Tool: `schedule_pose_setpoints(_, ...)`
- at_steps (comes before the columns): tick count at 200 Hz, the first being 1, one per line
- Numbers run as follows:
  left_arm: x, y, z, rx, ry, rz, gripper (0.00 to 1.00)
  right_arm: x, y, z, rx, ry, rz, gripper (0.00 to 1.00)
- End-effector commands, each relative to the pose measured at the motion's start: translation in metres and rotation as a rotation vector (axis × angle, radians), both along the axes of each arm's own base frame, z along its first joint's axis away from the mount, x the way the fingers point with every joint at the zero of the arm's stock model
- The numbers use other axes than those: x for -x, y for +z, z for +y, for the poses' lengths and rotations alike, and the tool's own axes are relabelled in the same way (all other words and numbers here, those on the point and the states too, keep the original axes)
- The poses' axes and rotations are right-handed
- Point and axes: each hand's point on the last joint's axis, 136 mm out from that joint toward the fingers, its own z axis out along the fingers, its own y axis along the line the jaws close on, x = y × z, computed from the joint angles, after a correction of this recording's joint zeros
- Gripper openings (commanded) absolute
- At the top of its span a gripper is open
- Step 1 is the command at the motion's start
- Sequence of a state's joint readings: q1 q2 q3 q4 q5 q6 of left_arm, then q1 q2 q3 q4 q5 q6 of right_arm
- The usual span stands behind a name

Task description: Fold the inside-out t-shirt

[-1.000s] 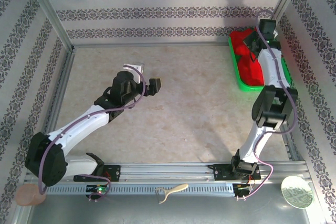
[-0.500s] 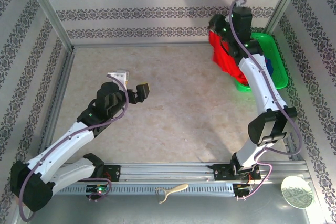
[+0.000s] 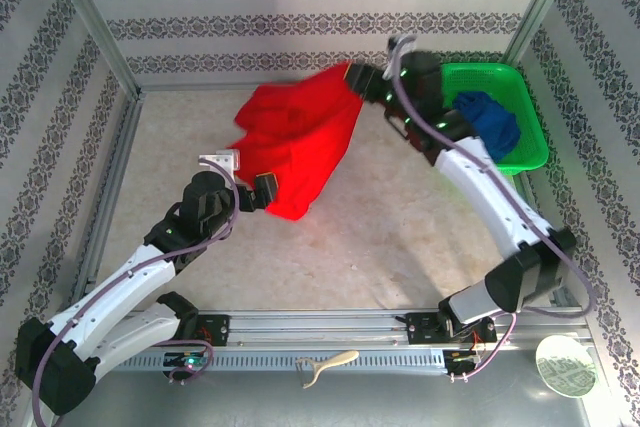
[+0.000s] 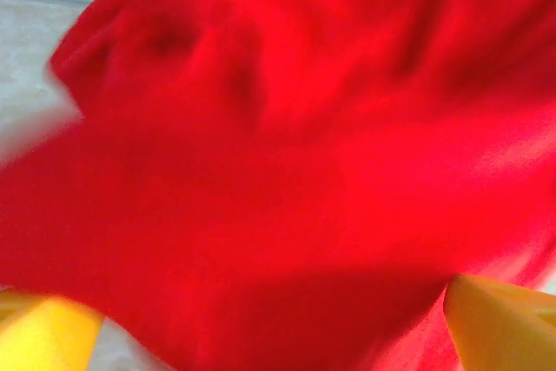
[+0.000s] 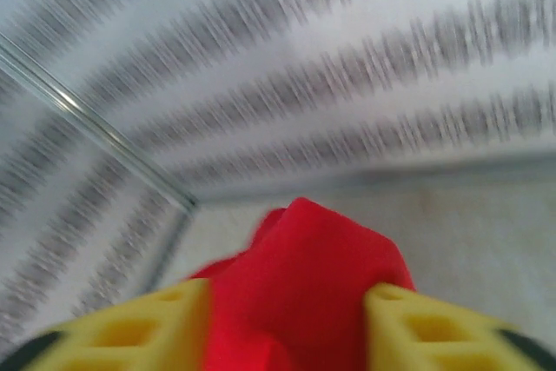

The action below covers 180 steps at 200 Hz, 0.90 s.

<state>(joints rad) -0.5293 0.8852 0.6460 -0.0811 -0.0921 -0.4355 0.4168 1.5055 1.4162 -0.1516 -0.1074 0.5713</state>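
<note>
The bright red t-shirt (image 3: 300, 137) hangs in the air over the back middle of the table, plain red side showing, motion-blurred. My right gripper (image 3: 362, 80) is opening at its upper right corner; in the right wrist view the red cloth (image 5: 304, 275) bunches between the yellow fingers (image 5: 130, 327). My left gripper (image 3: 263, 189) is open at the shirt's lower left edge. In the left wrist view the cloth (image 4: 287, 145) hangs right in front of the camera, with the yellow fingertips (image 4: 499, 323) wide apart at the bottom corners. Whether the cloth touches them is unclear.
A green basket (image 3: 528, 82) stands at the back right with a dark blue garment (image 3: 488, 119) in it. Patterned walls and a metal frame close off the table on three sides. A beige tool (image 3: 330, 362), a patterned plate (image 3: 565, 367) and a brown disc (image 3: 55, 372) lie by the near rail.
My right arm has swung left from the basket, pulling the red t-shirt out over the table, where it now spreads open. My left arm has drawn back slightly and the cloth has reached it.
</note>
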Motion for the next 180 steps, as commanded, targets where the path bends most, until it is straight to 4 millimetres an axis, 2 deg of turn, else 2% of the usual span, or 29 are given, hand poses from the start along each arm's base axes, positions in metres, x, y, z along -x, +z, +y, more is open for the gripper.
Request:
schedule_pose_setpoints(1, 0.006, -0.009, 0.011, -0.027, 0.046, 0.041, 0.99, 0.003, -0.068, 0.002, 0.027, -0.005, 0.068, 0.65)
schedule_pose_setpoints(44, 0.007, -0.013, 0.016, -0.058, 0.066, 0.077, 0.99, 0.048, -0.113, -0.008, 0.075, 0.010, 0.155, 0.64)
schedule_pose_setpoints(68, 0.002, -0.021, 0.025, -0.083, 0.128, 0.124, 0.99, 0.077, -0.131, 0.006, 0.165, 0.065, 0.179, 0.63)
schedule_pose_setpoints(94, -0.007, -0.025, 0.048, 0.003, 0.251, 0.202, 0.99, 0.102, -0.147, 0.056, 0.266, 0.192, 0.178, 0.64)
schedule_pose_setpoints(110, -0.009, -0.021, 0.067, 0.053, 0.335, 0.224, 0.99, 0.110, -0.152, 0.096, 0.331, 0.275, 0.165, 0.65)
schedule_pose_setpoints(120, -0.008, -0.018, 0.083, 0.098, 0.404, 0.238, 0.99, 0.112, -0.165, 0.123, 0.378, 0.326, 0.174, 0.65)
schedule_pose_setpoints(145, -0.004, -0.002, 0.106, 0.156, 0.439, 0.192, 0.99, 0.102, -0.186, 0.187, 0.424, 0.409, 0.200, 0.67)
schedule_pose_setpoints(156, 0.000, 0.003, 0.118, 0.169, 0.468, 0.161, 0.99, 0.095, -0.201, 0.213, 0.439, 0.440, 0.231, 0.68)
schedule_pose_setpoints(168, 0.006, 0.006, 0.128, 0.187, 0.505, 0.143, 1.00, 0.087, -0.214, 0.236, 0.464, 0.450, 0.249, 0.68)
schedule_pose_setpoints(180, 0.009, 0.002, 0.133, 0.213, 0.526, 0.154, 0.99, 0.082, -0.231, 0.250, 0.498, 0.445, 0.282, 0.68)
